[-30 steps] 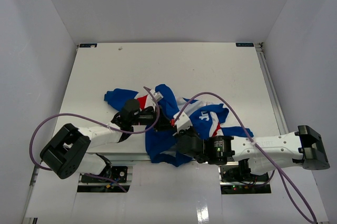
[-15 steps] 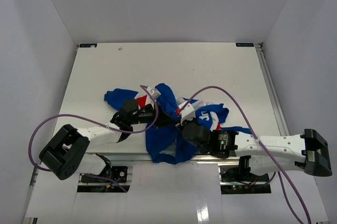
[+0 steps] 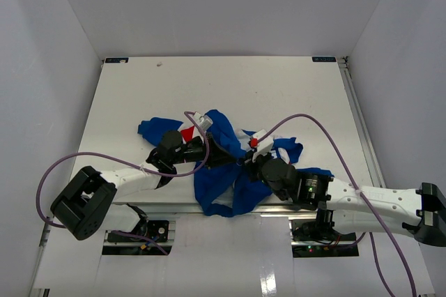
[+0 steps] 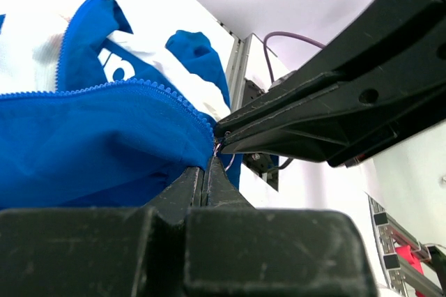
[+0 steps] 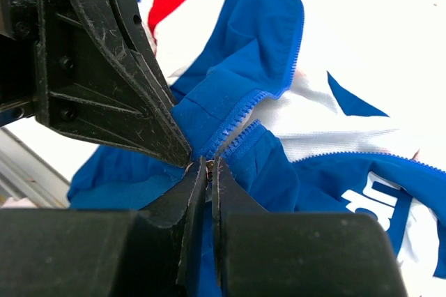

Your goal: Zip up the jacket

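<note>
Two clamped grippers meet on the crumpled royal-blue, white and red fabric jacket [image 3: 217,187] near the middle of the white table [image 3: 223,81]. The left gripper [image 4: 209,166] pins its hem and the right gripper [image 5: 210,169] its zipper foot. From there the zipper teeth [image 5: 245,105] run toward one o'clock.

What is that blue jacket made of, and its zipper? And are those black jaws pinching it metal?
The jacket looks like thin, smooth synthetic fabric with a slight sheen; it folds and crumples softly. Its zipper teeth look like blue moulded plastic, though they are small. The black jaws look like matte hard plastic, scuffed with fine pale scratches, probably not metal.
</note>
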